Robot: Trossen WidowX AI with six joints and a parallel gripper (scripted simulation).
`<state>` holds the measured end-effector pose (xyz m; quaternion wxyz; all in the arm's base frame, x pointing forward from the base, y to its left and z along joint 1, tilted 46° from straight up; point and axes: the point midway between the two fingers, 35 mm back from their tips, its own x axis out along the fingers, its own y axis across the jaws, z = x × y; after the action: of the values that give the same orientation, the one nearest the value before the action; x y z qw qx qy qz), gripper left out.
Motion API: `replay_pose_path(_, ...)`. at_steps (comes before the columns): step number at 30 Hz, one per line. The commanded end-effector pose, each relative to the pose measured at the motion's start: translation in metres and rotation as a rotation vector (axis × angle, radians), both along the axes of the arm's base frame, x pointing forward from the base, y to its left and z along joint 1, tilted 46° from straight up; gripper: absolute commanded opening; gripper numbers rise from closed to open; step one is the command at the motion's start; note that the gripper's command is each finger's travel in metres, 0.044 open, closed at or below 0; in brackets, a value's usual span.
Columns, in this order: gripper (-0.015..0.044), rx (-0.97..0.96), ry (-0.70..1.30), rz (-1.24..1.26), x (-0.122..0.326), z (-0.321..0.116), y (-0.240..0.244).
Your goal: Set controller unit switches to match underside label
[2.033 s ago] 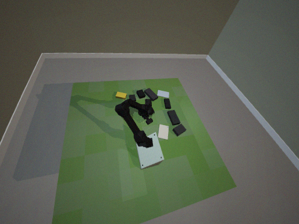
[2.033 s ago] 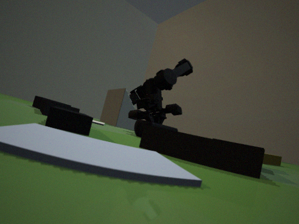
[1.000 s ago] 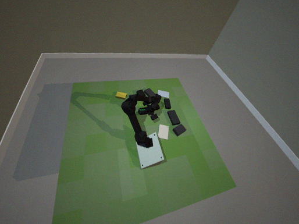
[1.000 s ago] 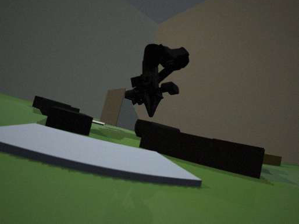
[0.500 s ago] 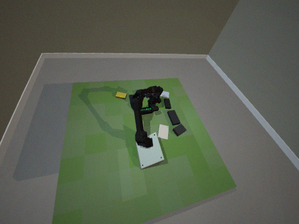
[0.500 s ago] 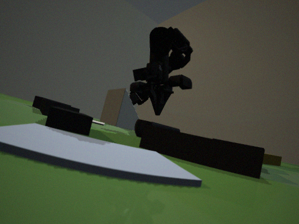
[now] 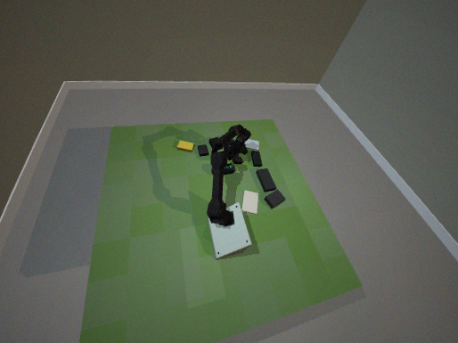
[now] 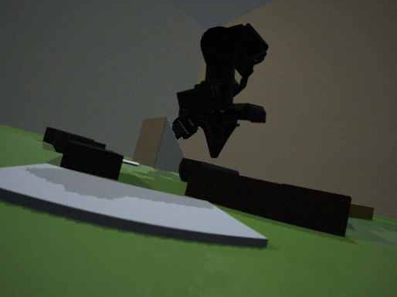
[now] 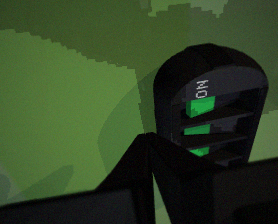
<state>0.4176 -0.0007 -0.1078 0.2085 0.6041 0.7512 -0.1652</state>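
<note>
Top view, clock centred on the controller unit (image 7: 229, 168) (image 8: 210, 167) (image 9: 210, 70): end block (image 7: 185, 145) (image 8: 362, 212), ten o'clock; slab (image 7: 253, 144) (image 8: 127, 203), between one and two; tile (image 7: 250, 201) (image 8: 130, 163), five.

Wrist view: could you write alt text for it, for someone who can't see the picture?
A dark controller unit with green-ended switches and the word ON stands beside the closed black fingertips of the robot's hand, over a green patterned surface. Three green ends show; the unit's lower part is hidden behind the hand.
</note>
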Motion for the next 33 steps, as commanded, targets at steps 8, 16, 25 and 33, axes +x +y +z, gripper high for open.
replay_pose_path(8, 0.0157, -0.025, -0.013, -0.014, -0.013, 0.006, -0.014)
replay_pose_path(16, 0.0368, -0.068, -0.044, -0.039, -0.044, 0.017, -0.034)
replay_pose_path(25, 0.0440, -0.069, -0.045, -0.039, -0.045, 0.009, -0.027)
replay_pose_path(33, 0.0440, -0.069, -0.045, -0.040, -0.046, 0.000, -0.017)
